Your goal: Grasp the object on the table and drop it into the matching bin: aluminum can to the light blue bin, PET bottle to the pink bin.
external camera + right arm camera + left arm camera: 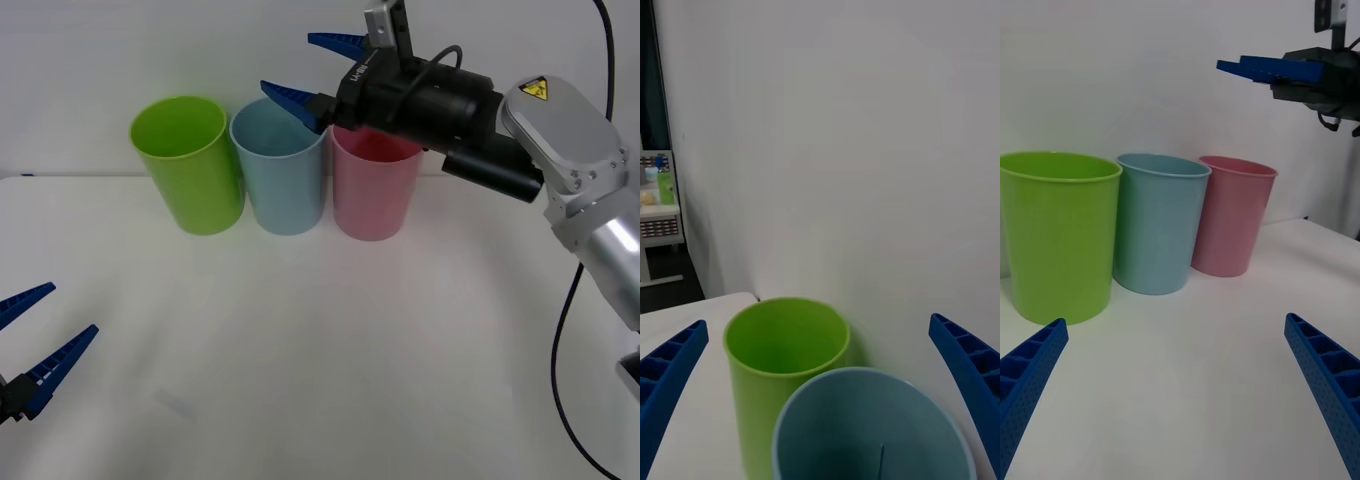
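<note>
The light blue bin (280, 175) (1157, 225) stands in the middle of a row at the back of the white table (320, 360), with the pink bin (372, 195) (1232, 217) on its right. My right gripper (288, 64) (816, 322) hovers open just above the light blue bin's rim (865, 375), nothing between its fingers. It also appears high up in the left wrist view as the right gripper (1259, 67). The aluminum can is out of view. My left gripper (72, 308) (1176, 321) waits open, well above the table's front left.
A lime green bin (190, 165) (782, 352) (1056, 232) stands left of the light blue one, touching it. A white wall rises right behind the bins. The right arm's black wrist and cable reach over the pink bin.
</note>
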Robot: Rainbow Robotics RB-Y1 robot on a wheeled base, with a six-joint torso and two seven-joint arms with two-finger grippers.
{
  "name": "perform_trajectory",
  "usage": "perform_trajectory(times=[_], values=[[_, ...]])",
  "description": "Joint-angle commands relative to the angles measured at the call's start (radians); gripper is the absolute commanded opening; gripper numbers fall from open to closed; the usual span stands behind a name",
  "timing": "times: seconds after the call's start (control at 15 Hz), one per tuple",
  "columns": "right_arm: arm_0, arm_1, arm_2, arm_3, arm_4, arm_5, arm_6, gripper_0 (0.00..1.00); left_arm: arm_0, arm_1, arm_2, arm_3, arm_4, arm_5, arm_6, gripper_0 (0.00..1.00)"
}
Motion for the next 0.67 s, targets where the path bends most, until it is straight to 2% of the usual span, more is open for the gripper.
perform_trajectory(times=[0.07,0.4,0.67], values=[[0.124,-0.097,-0.001,-0.169,0.000,0.000,-0.023,1.00,0.000,0.000,0.000,0.000,0.000,0.000,0.000,1.00],[0.342,-0.239,-0.017,-0.369,-0.034,-0.003,-0.020,1.00,0.000,0.000,0.000,0.000,0.000,0.000,0.000,1.00],[0.529,-0.242,-0.112,-0.427,-0.035,-0.072,-0.014,1.00,0.000,0.000,0.000,0.000,0.000,0.000,0.000,1.00]])
